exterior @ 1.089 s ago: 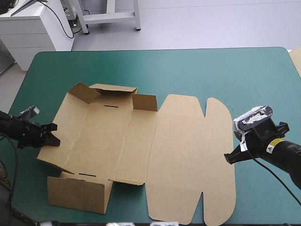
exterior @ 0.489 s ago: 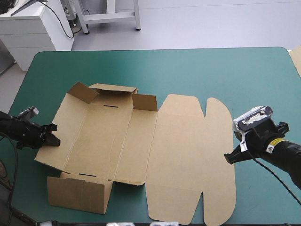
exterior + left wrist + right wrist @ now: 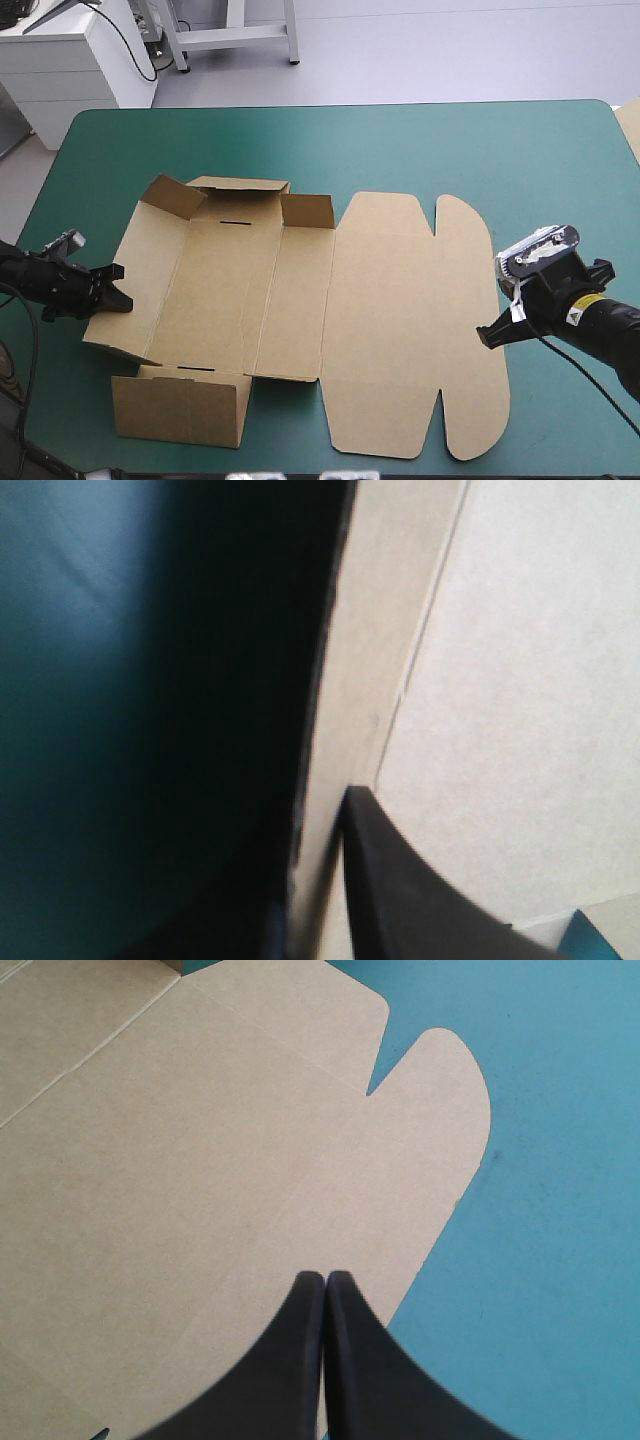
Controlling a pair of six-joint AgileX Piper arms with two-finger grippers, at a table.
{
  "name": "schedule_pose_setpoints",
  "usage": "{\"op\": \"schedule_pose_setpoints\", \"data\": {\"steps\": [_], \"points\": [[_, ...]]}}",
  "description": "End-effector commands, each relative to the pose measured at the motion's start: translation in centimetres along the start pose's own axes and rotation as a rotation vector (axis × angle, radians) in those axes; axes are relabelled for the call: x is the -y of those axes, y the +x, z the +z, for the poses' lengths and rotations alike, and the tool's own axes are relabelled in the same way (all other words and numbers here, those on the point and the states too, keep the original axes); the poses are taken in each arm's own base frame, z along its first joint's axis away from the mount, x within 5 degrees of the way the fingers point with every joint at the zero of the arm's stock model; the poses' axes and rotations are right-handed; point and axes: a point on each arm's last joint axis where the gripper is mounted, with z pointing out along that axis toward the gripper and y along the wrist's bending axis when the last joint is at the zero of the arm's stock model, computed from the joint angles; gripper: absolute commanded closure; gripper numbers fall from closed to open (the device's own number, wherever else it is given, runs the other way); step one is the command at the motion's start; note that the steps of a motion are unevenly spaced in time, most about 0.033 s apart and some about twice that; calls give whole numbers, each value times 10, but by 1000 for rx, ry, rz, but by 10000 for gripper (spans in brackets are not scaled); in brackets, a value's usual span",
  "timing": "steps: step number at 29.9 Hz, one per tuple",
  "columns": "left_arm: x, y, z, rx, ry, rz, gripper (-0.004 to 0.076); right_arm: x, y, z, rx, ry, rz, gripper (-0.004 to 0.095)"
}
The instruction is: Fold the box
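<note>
right gripper (image 3: 325, 1278) closed, over box (image 3: 190, 1170) edge, teal-green cover (image 3: 540, 1260)

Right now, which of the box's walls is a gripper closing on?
The long left wall: the left gripper is closing on its outer edge. The far wall and the near wall stand free of both grippers.

Left pincer (image 3: 320, 815), one finger (image 3: 240, 900) a dark blur, box (image 3: 520, 700) cut off in wrist views

black arms (image 3: 612, 336), curved black fingers (image 3: 290, 1360), yellow label (image 3: 578, 316) on right one.
</note>
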Motion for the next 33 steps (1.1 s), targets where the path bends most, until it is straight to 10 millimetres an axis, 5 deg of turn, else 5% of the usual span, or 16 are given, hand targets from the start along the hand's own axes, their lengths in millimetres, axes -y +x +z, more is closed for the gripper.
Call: {"op": "schedule_pose_setpoints", "data": {"steps": [1,10,16,23,33], "points": [[11,6,-6,-35,29,8,728,3,-11,-7,84,27,-4,929],[22,-1,-7,51,146,111,729,3,-11,-7,84,27,-4,929],[46,-7,-31,207,212,221,729,3,-11,-7,90,29,-4,929],[114,-10,-72,307,127,490,727,5,-17,-8,153,50,-5,929],[228,-6,-92,356,-76,997,728,7,-22,-9,208,70,-7,929]]}}
